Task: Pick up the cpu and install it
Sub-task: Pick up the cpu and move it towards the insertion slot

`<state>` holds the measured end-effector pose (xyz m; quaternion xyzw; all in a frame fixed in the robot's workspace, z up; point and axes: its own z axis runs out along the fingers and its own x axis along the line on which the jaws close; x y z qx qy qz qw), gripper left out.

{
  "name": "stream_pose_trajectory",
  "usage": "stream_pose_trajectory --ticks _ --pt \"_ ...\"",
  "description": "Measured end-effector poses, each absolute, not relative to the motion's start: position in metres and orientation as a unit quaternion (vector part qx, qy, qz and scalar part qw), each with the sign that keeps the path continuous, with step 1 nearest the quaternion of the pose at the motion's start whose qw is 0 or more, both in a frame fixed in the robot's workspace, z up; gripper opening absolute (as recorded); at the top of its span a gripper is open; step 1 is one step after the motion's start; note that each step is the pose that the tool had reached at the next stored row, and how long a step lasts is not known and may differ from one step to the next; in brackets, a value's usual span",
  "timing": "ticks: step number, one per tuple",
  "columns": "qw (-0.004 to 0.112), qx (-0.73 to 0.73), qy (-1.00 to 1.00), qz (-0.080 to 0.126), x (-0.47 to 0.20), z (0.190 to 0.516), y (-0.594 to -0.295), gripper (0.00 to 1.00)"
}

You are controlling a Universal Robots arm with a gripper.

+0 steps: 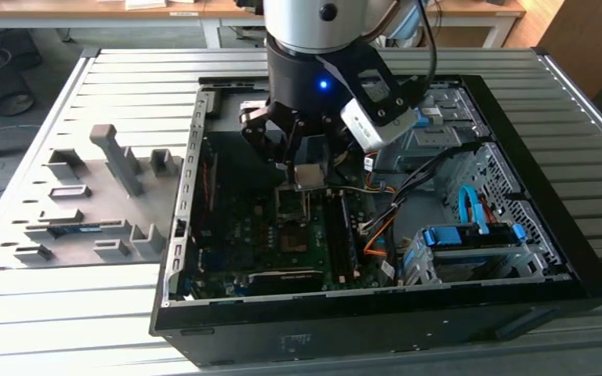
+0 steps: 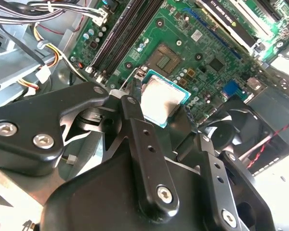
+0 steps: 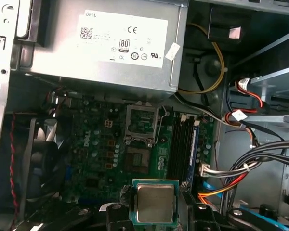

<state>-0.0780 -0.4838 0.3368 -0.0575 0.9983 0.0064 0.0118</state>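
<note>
Exterior view: tool grips cpu over open case on slatted table.

The cpu is a small, thin square chip. Its pale silvery-grey metal top has a blue-green rim, plain in both wrist views. It hangs just above the exterior view's centre, face up, pinched at opposite edges by the gripper, off the motherboard.

The black gripper grips the thin, square, silvery-topped cpu by two opposite edges; beyond it lies the dark green motherboard, its metal-framed socket open; a grey metal power supply box borders the board.
</note>
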Motion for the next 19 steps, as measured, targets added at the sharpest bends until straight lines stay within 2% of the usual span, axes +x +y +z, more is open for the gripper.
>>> stream_pose_trajectory --ticks 5,11,19 --pt "0.012 -0.057 0.998 0.018 -0.078 0.332 -0.484 0.47" --pt "0.014 -0.057 0.997 0.041 -0.078 0.328 -0.484 0.47" --pt "0.014 -0.057 0.997 0.045 -0.078 0.325 -0.484 0.47"
